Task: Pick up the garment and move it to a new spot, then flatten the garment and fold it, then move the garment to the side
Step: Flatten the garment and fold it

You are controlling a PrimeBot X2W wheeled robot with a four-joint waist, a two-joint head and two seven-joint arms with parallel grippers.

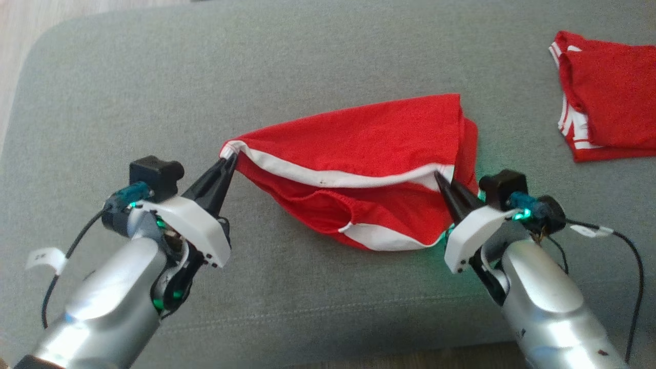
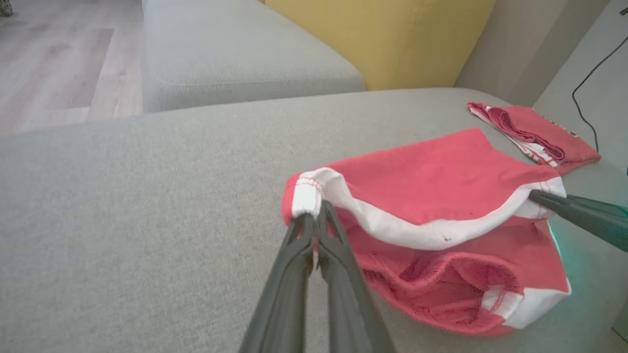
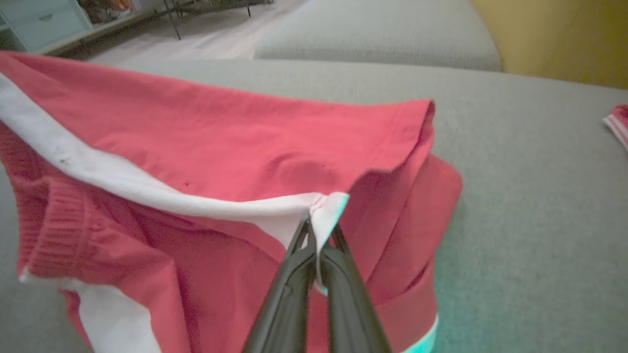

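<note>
The garment [image 1: 359, 148] is a pair of red shorts with white bands, lying crumpled in the middle of the grey cushion [image 1: 318, 56]. My left gripper [image 1: 231, 158] is shut on the white-banded corner at the garment's left end, seen close in the left wrist view as the garment [image 2: 431, 196] pinched by the gripper [image 2: 314, 215]. My right gripper [image 1: 439, 178] is shut on the white band at the right end; the right wrist view shows the gripper [image 3: 319, 230] pinching the garment [image 3: 235, 147]. The white band stretches between both grips, and the lower layer sags toward me.
A second red garment with white stripes [image 1: 605, 97] lies folded at the cushion's far right. Another grey cushion [image 2: 235, 49] and a yellow backrest [image 2: 382, 34] stand beyond. Wooden floor [image 2: 54, 59] lies past the cushion's left edge. Cables [image 1: 630, 266] trail from my right wrist.
</note>
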